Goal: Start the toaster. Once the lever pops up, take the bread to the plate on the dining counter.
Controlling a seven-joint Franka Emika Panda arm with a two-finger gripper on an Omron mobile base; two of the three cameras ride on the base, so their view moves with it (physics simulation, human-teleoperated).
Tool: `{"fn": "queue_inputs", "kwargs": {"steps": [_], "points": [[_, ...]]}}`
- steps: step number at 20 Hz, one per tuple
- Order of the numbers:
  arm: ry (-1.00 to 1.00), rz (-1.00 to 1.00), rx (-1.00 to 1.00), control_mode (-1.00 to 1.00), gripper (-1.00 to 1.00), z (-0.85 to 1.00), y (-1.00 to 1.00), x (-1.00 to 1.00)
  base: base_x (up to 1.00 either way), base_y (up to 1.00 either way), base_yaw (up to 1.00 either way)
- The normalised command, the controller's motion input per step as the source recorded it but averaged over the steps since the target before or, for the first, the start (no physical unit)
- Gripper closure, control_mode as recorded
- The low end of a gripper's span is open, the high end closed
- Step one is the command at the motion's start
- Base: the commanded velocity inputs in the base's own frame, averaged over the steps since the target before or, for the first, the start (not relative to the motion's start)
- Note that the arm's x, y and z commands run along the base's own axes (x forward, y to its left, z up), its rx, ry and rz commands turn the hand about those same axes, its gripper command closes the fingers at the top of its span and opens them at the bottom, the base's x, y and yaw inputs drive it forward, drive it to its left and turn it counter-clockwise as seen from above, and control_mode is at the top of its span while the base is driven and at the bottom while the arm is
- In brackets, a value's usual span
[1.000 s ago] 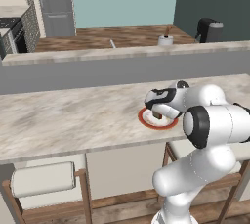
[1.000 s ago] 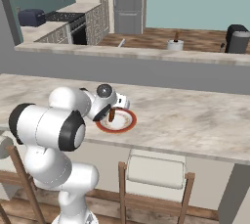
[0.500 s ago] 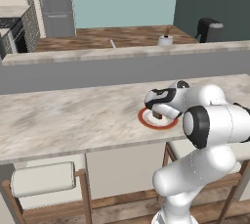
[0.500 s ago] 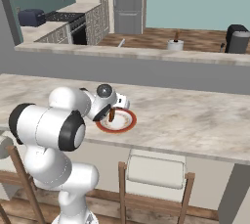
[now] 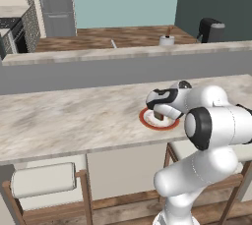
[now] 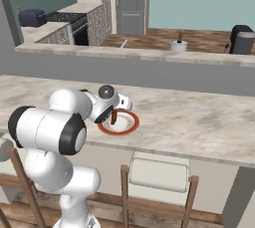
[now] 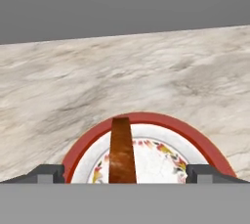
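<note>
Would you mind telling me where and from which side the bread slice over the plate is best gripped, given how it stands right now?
Grip the bread across its two broad faces, near the top edge, coming from above. It stands on edge over the plate, so in the hand view only its thin crust edge shows, midway between the two fingertips of the gripper, which sit wide apart on either side. The flat faces suit the pads.

A round white plate [image 7: 161,162] is rimmed in red-orange, with small red, yellow and green flecks printed inside the rim. A thin toasted bread slice [image 7: 121,152] is coloured rust brown. The stone table [image 5: 69,118] is marbled in beige with grey veins.
</note>
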Motion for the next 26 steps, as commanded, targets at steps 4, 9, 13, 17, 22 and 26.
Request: {"fn": "queue_inputs", "kwargs": {"steps": [4, 9, 13, 17, 22, 26], "points": [[0.0, 0.0, 0.0, -1.0, -1.0, 0.13, 0.0, 0.0, 0.0, 0.0, 0.0], [0.0, 0.0, 0.0, -1.0, -1.0, 0.04, 0.0, 0.0, 0.0, 0.0, 0.0], [0.0, 0.0, 0.0, -1.0, -1.0, 0.04, 0.0, 0.0, 0.0, 0.0, 0.0], [0.0, 0.0, 0.0, -1.0, -1.0, 0.07, 0.0, 0.0, 0.0, 0.0, 0.0], [0.0, 0.0, 0.0, -1.0, -1.0, 0.08, 0.0, 0.0, 0.0, 0.0, 0.0], [0.0, 0.0, 0.0, -1.0, -1.0, 0.14, 0.0, 0.0, 0.0, 0.0, 0.0]]}}
